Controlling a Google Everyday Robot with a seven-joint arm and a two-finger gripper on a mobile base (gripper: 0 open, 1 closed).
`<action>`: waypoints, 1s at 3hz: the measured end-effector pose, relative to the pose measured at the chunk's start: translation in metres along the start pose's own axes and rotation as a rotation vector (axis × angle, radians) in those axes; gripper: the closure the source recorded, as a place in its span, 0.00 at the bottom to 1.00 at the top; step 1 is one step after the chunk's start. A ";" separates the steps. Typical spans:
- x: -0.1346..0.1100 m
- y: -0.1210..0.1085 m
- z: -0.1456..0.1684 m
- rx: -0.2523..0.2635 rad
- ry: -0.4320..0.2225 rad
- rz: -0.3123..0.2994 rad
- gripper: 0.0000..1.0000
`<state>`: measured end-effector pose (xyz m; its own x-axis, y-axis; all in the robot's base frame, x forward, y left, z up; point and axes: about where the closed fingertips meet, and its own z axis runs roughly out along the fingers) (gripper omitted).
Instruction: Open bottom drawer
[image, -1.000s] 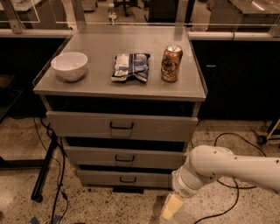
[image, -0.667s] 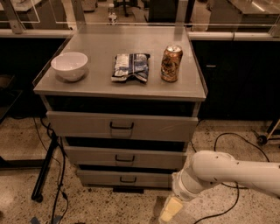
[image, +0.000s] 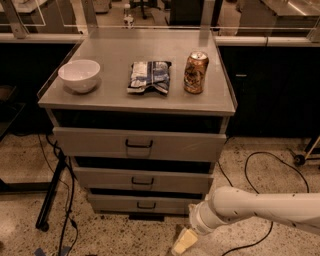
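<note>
The bottom drawer (image: 142, 203) is the lowest and shallowest of three grey drawer fronts, with a small dark pull handle (image: 146, 205) at its centre; its front sits stepped back under the ones above. My white arm comes in from the right near the floor. My gripper (image: 183, 242) hangs low at the frame's bottom edge, just right of and below the bottom drawer, apart from the handle. Only a cream fingertip shows.
The middle drawer (image: 142, 180) and top drawer (image: 140, 144) are above. On the cabinet top (image: 115, 100) stand a white bowl (image: 79, 75), a chip bag (image: 149, 76) and a soda can (image: 195, 73). Black cables (image: 260, 160) lie on the floor at right; a dark stand leg (image: 50, 192) at left.
My arm and gripper have shifted slightly down and to the left near the floor. The drawers have not moved.
</note>
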<state>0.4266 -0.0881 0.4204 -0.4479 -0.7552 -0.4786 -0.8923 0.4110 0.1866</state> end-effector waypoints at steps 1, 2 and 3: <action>0.004 0.003 0.009 0.007 -0.013 0.005 0.00; 0.011 -0.008 0.044 0.024 -0.038 0.015 0.00; 0.012 -0.056 0.109 0.045 -0.087 0.010 0.00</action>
<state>0.4768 -0.0645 0.3103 -0.4490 -0.7046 -0.5495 -0.8834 0.4424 0.1545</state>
